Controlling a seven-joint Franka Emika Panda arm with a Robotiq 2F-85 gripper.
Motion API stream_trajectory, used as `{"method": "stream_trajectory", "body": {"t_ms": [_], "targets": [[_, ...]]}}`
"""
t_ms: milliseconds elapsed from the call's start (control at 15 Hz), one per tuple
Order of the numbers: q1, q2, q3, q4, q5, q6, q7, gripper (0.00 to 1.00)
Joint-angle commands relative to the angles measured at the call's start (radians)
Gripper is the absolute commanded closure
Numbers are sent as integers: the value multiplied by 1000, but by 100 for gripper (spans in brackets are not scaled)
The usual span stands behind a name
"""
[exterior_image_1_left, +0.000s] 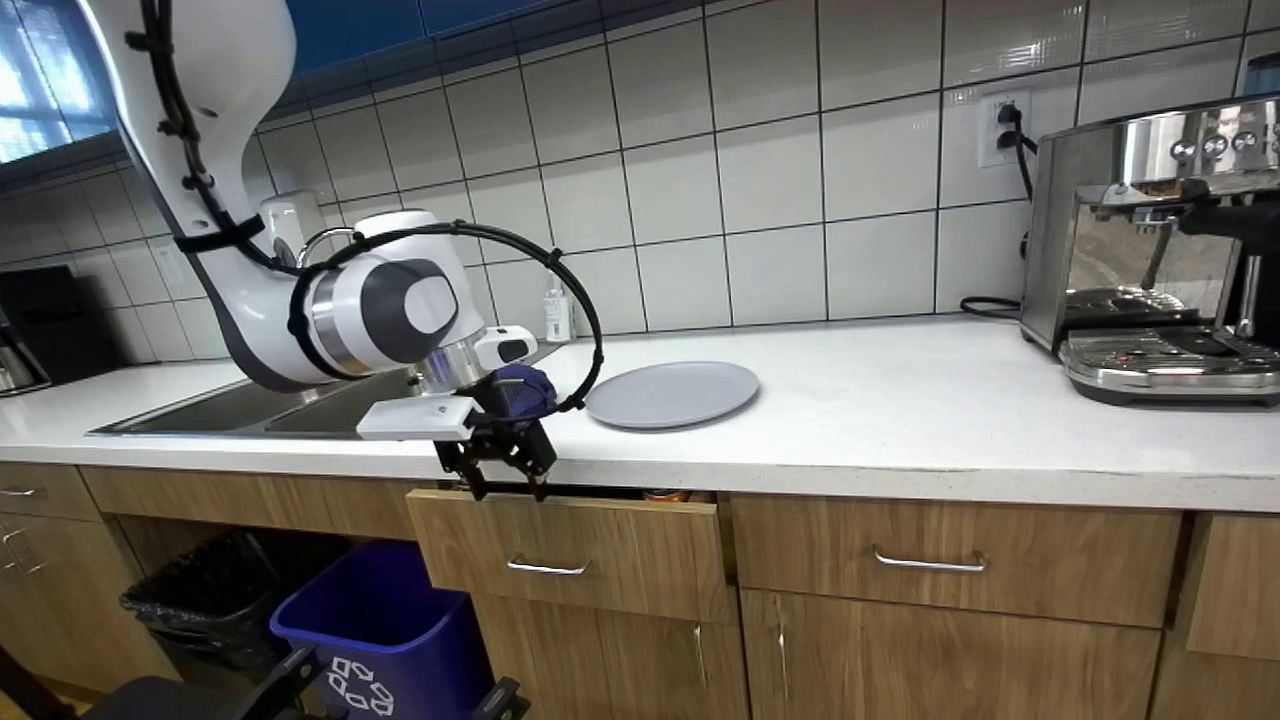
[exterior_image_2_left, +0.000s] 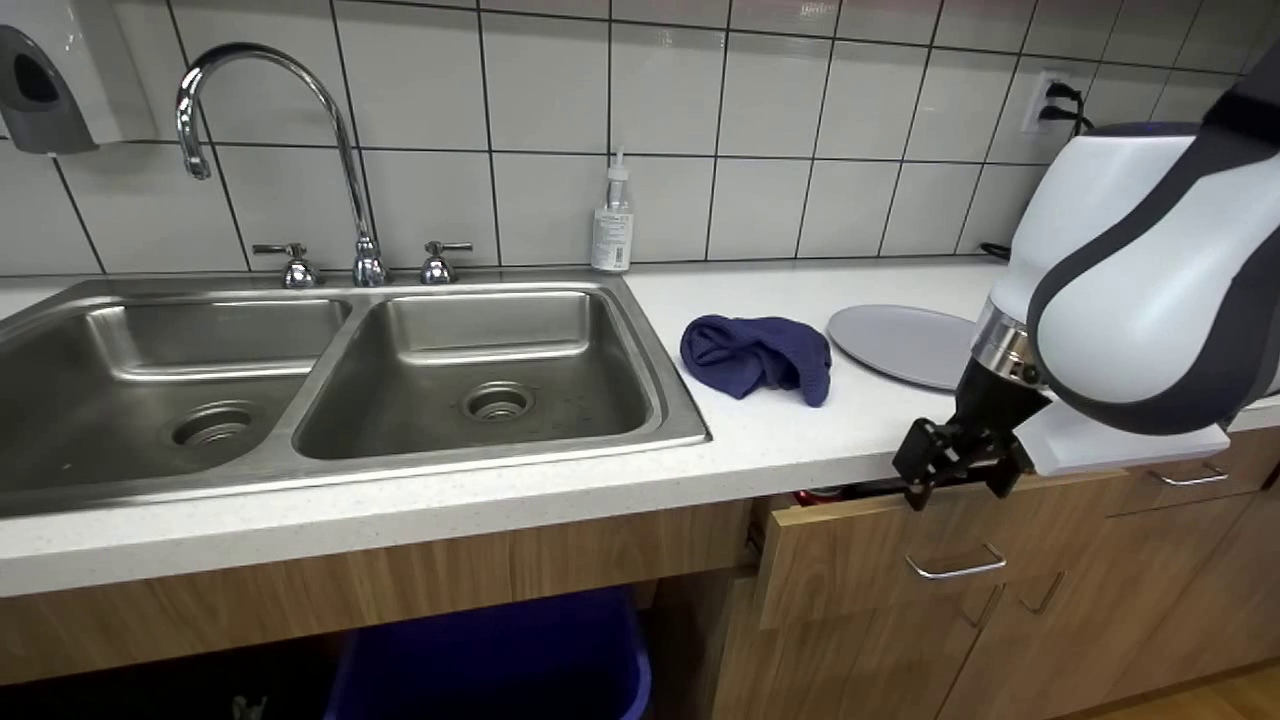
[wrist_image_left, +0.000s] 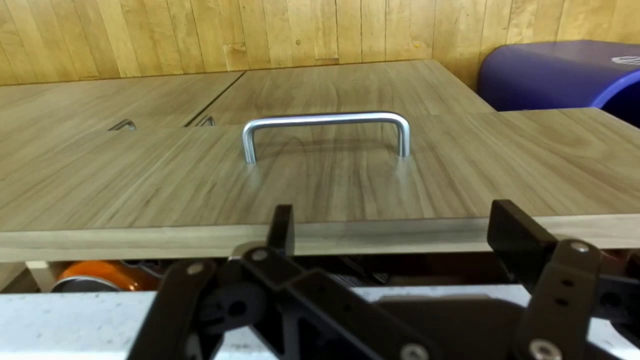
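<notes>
My gripper (wrist_image_left: 392, 220) stands open with nothing between its fingers (wrist_image_left: 517, 235). It points down at the top edge of a partly pulled-out wooden drawer (wrist_image_left: 325, 185), and the fingertips overlap that edge in the wrist view; I cannot tell whether they touch it. A silver bar handle (wrist_image_left: 325, 119) is fixed to the drawer front, beyond the fingertips. Through the narrow gap behind the front, an orange object (wrist_image_left: 102, 274) and some dark items show; the rest of the drawer's inside is hidden. Both exterior views also show the gripper (exterior_image_1_left: 509, 490) above the drawer front (exterior_image_2_left: 880, 550).
The white countertop (exterior_image_1_left: 900, 420) overhangs the drawer. On it lie a grey plate (exterior_image_1_left: 672, 395) and a crumpled navy cloth (exterior_image_2_left: 755, 355) beside the steel sink (exterior_image_2_left: 690, 430). A clear bottle (exterior_image_2_left: 612, 235) stands near the wall. An espresso machine (exterior_image_1_left: 1170, 250) is far right; a blue bin (exterior_image_1_left: 375, 610) sits below.
</notes>
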Motion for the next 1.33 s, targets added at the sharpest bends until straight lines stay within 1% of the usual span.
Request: {"method": "stream_trajectory", "body": {"t_ms": [0, 200, 467, 867, 933, 1267], "targets": [[-118, -117, 107, -36, -26, -62, -47, 0], [-175, -161, 168, -48, -19, -74, -61, 0], [-225, -210, 223, -71, -9, -74, -73, 0], [-257, -286, 272, -112, 4, -80, -85, 0], [-249, -219, 261, -79, -17, -40, -45, 0], [-256, -248, 274, -97, -13, -48, -49, 0]]}}
